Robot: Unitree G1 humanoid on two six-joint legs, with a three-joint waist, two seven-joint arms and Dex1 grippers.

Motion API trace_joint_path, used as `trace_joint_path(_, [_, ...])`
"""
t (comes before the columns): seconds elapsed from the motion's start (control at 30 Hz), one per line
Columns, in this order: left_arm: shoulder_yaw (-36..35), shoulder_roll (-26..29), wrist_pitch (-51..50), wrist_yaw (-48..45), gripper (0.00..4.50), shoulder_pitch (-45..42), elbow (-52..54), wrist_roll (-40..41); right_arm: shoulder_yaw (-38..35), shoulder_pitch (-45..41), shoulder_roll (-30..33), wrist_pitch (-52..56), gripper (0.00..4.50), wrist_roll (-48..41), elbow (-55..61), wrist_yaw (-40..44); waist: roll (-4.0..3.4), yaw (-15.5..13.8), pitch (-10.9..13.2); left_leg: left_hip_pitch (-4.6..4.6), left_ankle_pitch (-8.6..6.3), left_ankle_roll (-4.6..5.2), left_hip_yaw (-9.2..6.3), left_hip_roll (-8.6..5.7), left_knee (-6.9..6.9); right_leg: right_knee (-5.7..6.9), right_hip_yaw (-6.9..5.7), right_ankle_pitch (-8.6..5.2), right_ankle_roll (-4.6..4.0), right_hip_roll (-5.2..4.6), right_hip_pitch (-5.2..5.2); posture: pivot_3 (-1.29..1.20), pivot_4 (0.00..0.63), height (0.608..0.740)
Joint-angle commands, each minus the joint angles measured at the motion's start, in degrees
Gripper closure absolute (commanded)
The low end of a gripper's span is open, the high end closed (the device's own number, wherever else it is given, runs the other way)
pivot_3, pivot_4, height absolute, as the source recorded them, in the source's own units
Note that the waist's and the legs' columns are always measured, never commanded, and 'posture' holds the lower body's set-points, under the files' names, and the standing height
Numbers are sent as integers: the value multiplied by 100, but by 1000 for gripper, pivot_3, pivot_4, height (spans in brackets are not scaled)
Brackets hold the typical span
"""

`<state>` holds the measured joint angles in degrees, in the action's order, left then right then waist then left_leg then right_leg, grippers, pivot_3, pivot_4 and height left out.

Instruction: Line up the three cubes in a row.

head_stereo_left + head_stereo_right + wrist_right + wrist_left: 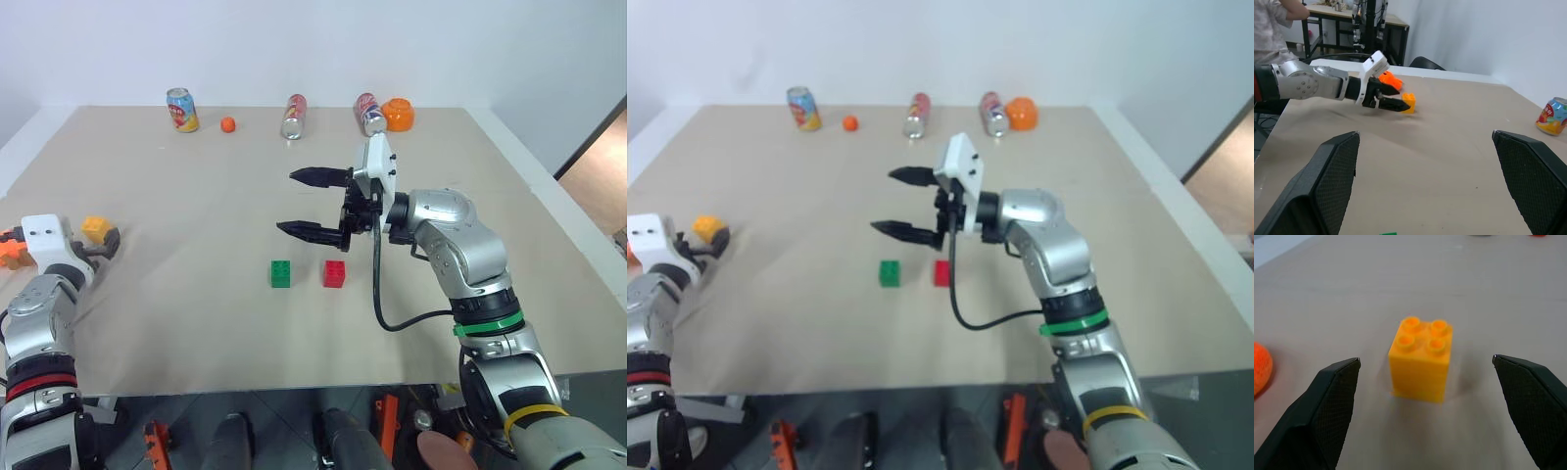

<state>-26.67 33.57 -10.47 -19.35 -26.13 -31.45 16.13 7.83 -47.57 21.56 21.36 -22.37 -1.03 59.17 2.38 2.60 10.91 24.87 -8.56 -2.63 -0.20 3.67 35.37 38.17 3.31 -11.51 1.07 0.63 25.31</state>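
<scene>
Sitting side by side mid-tabletop (196, 323), the green cube (281, 273) and red cube (335, 273) are forming a pair; the yellow-orange cube (1421, 358) is waiting far left, seemingly untouched between the left gripper's (1425, 382) spread fingers. The right gripper (312, 203) is hovering with fingers apart.

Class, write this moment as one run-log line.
left gripper: open, astride yellow-orange cube | right gripper: open, empty, above table | green cube, red cube: side by side, apart
</scene>
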Motion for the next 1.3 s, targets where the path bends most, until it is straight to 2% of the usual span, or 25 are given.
trace_joint_path(0.03, [56,181,233,-1,21,-219,-144,-83,-206,-136,41,-34,0,-124,277,-65,0,-1,0,0,0,0,0,0,0,0,-1,0,0,0,0,0,150,740])
trace_joint_path(0.43, [534,282,352,10,21,-744,-1169,-466,-191,-145,125,-45,0,-141,278,-95,1,-5,0,0,0,0,-2,0,-2,0,-7,0,0,0,0,0,150,740])
trace_joint_path(0.53, [587,293,419,42,857,-915,-1404,-535,-187,-144,150,-61,0,-128,256,-90,1,-4,-1,0,0,0,-1,0,-1,0,-6,0,-1,-1,-1,0,150,740])
trace_joint_path(0.73, [645,301,529,19,2960,-1065,-1607,-555,-158,-143,168,-119,0,-82,196,-86,1,-2,-1,-1,0,0,-1,1,-3,0,-7,1,1,0,1,0,150,740])
trace_joint_path(0.77, [650,304,542,14,3192,-1071,-1625,-553,-155,-145,171,-127,0,-75,189,-85,1,-1,-1,-1,0,0,-1,1,-4,0,-7,2,2,0,1,0,150,740])
trace_joint_path(0.9, [640,315,583,-157,3199,-1047,-1577,-488,-151,-151,184,-152,0,-54,161,-81,1,-1,0,-1,0,0,-1,0,-5,0,-7,1,2,0,1,0,150,740])
trace_joint_path(1.03, [688,300,771,-824,3199,-964,-1230,-319,-139,-135,267,-141,0,-84,179,44,1,-1,0,3,0,0,-1,0,-5,-2,-7,0,1,-1,2,0,150,740])
trace_joint_path(1.3, [999,584,1376,-3443,3199,-596,-365,183,-54,264,1269,128,0,-478,704,1345,1,-3,0,14,-8,-11,-1,0,-6,-5,-7,-24,-21,-4,6,0,150,740])
